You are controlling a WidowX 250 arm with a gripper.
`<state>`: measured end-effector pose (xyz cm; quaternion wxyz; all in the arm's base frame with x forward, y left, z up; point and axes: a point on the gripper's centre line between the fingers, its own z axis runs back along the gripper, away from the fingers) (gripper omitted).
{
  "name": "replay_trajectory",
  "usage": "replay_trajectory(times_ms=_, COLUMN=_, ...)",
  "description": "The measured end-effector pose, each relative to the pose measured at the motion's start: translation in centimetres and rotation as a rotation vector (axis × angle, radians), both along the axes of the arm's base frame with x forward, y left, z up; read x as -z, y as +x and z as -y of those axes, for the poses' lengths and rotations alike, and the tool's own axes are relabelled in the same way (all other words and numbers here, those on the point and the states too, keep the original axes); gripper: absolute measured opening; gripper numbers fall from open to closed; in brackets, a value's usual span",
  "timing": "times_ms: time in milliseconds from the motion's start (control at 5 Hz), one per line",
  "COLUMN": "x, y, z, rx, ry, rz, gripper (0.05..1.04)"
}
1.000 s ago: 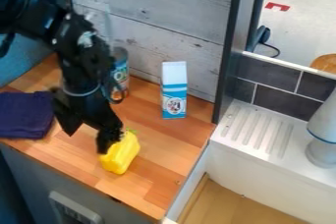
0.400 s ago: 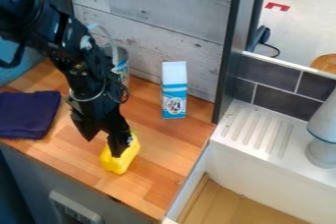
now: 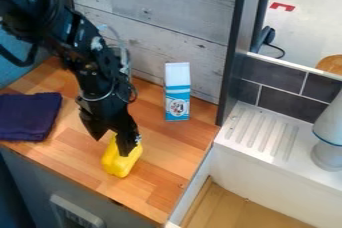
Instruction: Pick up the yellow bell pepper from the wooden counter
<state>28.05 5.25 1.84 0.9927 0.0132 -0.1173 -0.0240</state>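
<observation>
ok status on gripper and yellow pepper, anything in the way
Gripper open, fingers at yellow pepper. Pepper on wooden counter. Blue-and-white carton upright, set apart.

No legible text or numbers anywhere

Counter (image 3: 172, 147) under cloth (image 3: 28, 116), carton (image 3: 177, 94), can (image 3: 125, 62), pepper (image 3: 119, 166)

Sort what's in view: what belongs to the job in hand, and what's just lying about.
Likely in the job:
gripper
yellow pepper-like object

Just lying about:
dark folded cloth
blue-and-white carton
partly hidden container
pale object at right
</observation>
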Motion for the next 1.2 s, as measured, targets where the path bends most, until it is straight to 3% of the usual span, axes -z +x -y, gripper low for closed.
replay_trajectory(times_ms=200, x=1.0, y=0.3, z=0.8, rx=0.029, ry=0.003, rz=-0.012, gripper=1.009)
replay_trajectory(times_ms=400, x=1.1, y=1.0, z=1.2, rx=0.028, ry=-0.028, rz=0.034, gripper=1.009)
replay_trajectory(times_ms=600, x=1.5, y=0.9, z=1.2, rx=0.037, ry=-0.01, rz=0.02, gripper=0.976)
replay_trajectory(times_ms=800, x=1.5, y=1.5, z=1.3, rx=0.032, ry=0.011, rz=0.002, gripper=0.881)
replay_trajectory(times_ms=1200, x=1.4, y=1.1, z=1.2, rx=0.056, ry=0.018, rz=-0.049, gripper=0.88)
